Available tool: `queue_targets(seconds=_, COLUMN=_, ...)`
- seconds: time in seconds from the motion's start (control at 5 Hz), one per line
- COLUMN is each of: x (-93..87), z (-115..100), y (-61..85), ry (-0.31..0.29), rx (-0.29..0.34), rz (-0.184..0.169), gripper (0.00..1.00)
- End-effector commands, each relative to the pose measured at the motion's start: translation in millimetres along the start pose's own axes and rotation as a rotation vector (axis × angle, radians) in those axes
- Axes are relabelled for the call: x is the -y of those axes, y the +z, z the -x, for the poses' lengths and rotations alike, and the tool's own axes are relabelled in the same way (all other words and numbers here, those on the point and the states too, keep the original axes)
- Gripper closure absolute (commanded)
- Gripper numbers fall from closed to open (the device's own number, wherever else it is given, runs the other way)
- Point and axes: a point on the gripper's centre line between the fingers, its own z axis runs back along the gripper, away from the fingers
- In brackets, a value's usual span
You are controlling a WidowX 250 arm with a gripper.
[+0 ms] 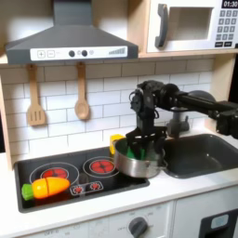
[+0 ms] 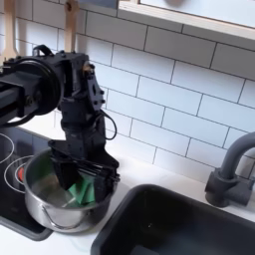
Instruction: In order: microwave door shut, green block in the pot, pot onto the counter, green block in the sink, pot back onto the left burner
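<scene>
The gripper (image 2: 80, 184) is reaching down into the pot (image 2: 45, 204), its fingers closing around the green block (image 2: 84, 190) just above the pot's floor; how firmly they are pinching it is hard to tell. In the first exterior view the gripper (image 1: 139, 149) is dipping into the pot (image 1: 139, 165), which is sitting at the cooktop's right edge, partly over the counter (image 1: 177, 191) beside the sink (image 1: 200, 156). Above, the microwave door (image 1: 186, 26) is sitting shut. A carrot (image 1: 46, 188) is lying on the left burner (image 1: 58, 174).
</scene>
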Motion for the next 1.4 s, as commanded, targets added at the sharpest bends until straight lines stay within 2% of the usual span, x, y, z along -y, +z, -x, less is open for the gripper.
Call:
queue_targets(seconds=0.0, x=-11.9, z=1.8, y=8.2, ry=0.019, rx=0.009, rz=-0.031, gripper=0.0)
queue_targets(seconds=0.2, x=-14.3, z=5.4, y=5.4, ry=-0.003, rx=-0.01, rz=-0.043, gripper=0.0)
queue_targets(seconds=0.4, x=-22.2, z=3.4, y=14.1, ry=-0.028, rx=0.011, rz=-0.063, gripper=0.0)
queue_targets(seconds=0.6, x=-23.9, z=0.1, y=15.8, ry=-0.077, rx=0.017, rz=-0.064, gripper=0.0)
queue_targets(seconds=0.8, x=-24.6, z=-5.0, y=18.0, ry=-0.148, rx=0.027, rz=-0.059, gripper=0.0)
queue_targets(seconds=1.0, x=-27.7, z=-9.3, y=16.6, ry=-0.173, rx=0.023, rz=-0.061, gripper=0.0)
queue_targets(seconds=1.2, x=-23.1, z=-11.9, y=11.2, ry=-0.222, rx=0.017, rz=-0.033, gripper=0.0)
